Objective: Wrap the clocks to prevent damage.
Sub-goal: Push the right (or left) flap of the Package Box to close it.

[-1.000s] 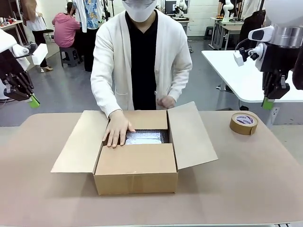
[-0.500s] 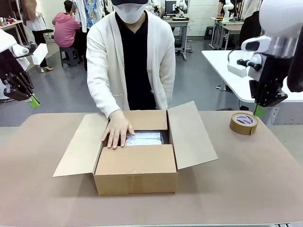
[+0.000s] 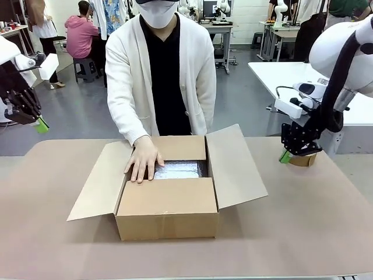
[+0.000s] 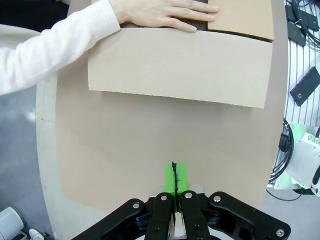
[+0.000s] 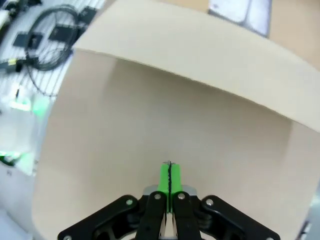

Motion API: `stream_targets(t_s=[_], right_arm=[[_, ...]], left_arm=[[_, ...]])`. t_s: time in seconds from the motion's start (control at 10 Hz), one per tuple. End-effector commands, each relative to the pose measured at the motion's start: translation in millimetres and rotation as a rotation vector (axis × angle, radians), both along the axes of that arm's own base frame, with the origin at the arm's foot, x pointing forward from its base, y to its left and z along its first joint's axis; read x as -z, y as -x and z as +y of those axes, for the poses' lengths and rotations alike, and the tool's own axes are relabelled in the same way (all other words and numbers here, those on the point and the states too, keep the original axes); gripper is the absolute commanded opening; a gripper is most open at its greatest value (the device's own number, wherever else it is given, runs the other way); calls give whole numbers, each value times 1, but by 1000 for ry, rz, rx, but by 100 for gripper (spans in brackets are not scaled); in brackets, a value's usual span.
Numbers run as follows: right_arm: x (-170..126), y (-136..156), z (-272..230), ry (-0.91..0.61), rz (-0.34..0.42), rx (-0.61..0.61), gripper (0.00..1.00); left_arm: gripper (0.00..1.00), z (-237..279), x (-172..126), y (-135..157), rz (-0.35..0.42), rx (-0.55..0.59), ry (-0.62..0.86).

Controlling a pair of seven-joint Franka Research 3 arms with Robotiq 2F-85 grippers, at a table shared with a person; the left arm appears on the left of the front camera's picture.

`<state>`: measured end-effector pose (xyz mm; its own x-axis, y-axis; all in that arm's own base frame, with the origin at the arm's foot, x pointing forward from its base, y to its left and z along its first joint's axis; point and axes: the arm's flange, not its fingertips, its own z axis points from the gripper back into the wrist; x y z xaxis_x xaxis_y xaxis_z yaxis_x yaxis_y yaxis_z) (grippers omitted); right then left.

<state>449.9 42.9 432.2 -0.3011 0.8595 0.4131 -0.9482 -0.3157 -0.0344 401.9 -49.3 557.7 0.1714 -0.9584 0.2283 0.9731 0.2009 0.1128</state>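
Observation:
An open cardboard box [image 3: 169, 207] sits mid-table with its side flaps spread. Inside lies a silvery wrapped bundle [image 3: 178, 170]; the clocks themselves are hidden. The person's hand [image 3: 143, 160] rests flat on the box's left inner edge beside the bundle. My left gripper [image 3: 41, 124] hangs shut and holding nothing, high off the table's left end. In the left wrist view its gripper [image 4: 175, 177] points at the left flap [image 4: 175, 70] and the hand [image 4: 165, 12]. My right gripper [image 3: 284, 156] is shut and well above the table, right of the box. In the right wrist view, that gripper [image 5: 170, 177] faces the right flap [image 5: 200, 55].
A roll of brown tape [image 3: 305, 160] lies on the table just behind my right gripper, mostly covered by it. The brown table [image 3: 303, 233] has bare room to the right, left and front of the box. A white table stands behind at the right.
My right arm has swung down and leftward but is still well above the table. The left arm and the person's hand have stayed put.

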Motion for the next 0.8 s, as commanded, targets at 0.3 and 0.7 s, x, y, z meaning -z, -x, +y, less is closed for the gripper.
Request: stream_targets(t_s=[0.3, 0.7], right_arm=[[0, 0, 0, 0, 0, 0, 1], [26, 0, 15, -27, 33, 83, 1]], left_arm=[[1, 1, -1, -1, 0, 1, -8], [1, 1, -1, -1, 0, 1, -8]])
